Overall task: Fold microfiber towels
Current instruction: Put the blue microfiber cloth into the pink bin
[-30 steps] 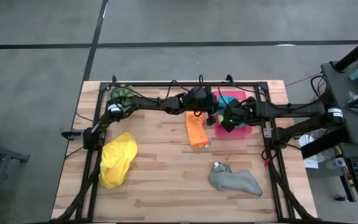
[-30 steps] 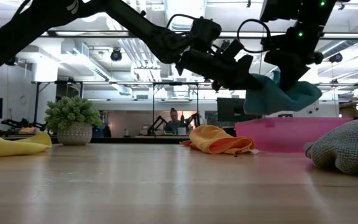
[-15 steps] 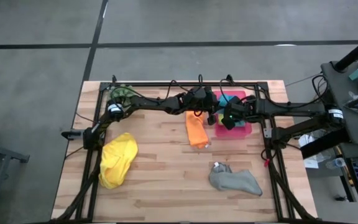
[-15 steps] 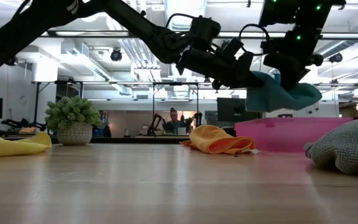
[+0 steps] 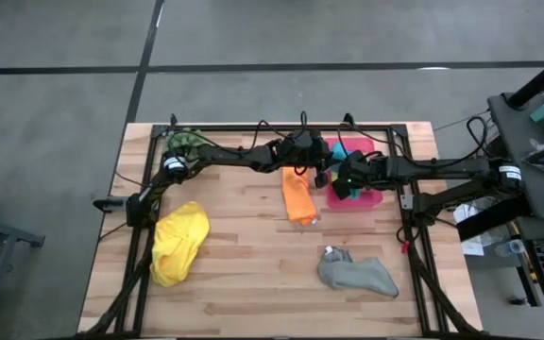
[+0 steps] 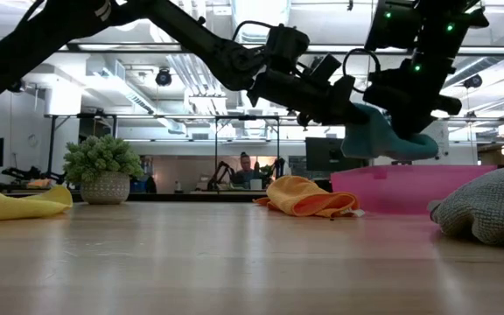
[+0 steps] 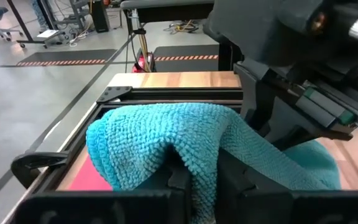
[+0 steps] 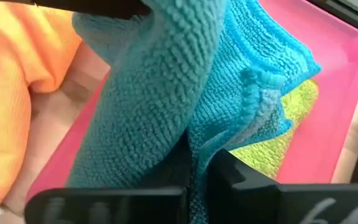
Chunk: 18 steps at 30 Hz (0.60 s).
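grey towel (image 5: 357, 274) near edge, long axis left-right | yellow towel (image 5: 178, 242) left | orange towel (image 5: 298, 197) mid-table, long axis near-far | blue towel (image 6: 383, 133) pinched by left gripper (image 6: 344, 112) and right gripper (image 6: 392, 118) above pink tray (image 5: 371, 198), hanging lower than before | wood table (image 5: 244, 274) | plant (image 6: 103, 171), seated person (image 6: 248, 168) beyond

Lime green microfiber towel (image 8: 288, 134) mostly hidden under blue microfiber towel (image 8: 166, 93); grey microfiber towel (image 6: 488, 206) cut off by low view's edge.
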{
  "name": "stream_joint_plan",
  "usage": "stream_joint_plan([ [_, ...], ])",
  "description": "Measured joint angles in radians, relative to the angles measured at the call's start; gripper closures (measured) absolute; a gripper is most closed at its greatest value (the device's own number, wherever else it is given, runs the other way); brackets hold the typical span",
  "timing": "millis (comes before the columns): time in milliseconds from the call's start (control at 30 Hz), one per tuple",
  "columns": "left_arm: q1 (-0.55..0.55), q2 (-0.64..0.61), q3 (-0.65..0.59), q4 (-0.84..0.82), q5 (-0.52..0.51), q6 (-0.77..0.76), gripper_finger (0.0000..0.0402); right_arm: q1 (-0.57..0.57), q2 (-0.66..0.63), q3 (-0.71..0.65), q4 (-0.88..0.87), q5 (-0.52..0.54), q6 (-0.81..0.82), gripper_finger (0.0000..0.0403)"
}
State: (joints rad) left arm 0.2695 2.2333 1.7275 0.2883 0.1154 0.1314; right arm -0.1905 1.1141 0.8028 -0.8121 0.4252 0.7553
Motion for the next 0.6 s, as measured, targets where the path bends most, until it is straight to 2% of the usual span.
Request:
stream_joint_plan([
  [133, 0.000, 0.000, 0.000, -0.001, 0.000, 0.006, 0.0394, 0.000, 0.000, -0.003, 0.010, 0.003, 0.024, 0.0388],
  [233, 0.001, 0.000, -0.001, -0.017, 0.000, 0.007, 0.0397, 0.000, 0.000, -0.003, 0.008, 0.003, 0.034, 0.0371],
  [467, 0.004, 0.004, -0.018, -0.020, 0.000, 0.018, 0.0398, 0.000, 0.000, -0.003, -0.018, -0.012, 0.050, 0.0285],
  [600, 0.004, 0.004, -0.024, -0.040, 0.006, 0.058, 0.0399, 0.000, 0.000, 0.026, -0.117, -0.017, 0.065, 0.0240],
])
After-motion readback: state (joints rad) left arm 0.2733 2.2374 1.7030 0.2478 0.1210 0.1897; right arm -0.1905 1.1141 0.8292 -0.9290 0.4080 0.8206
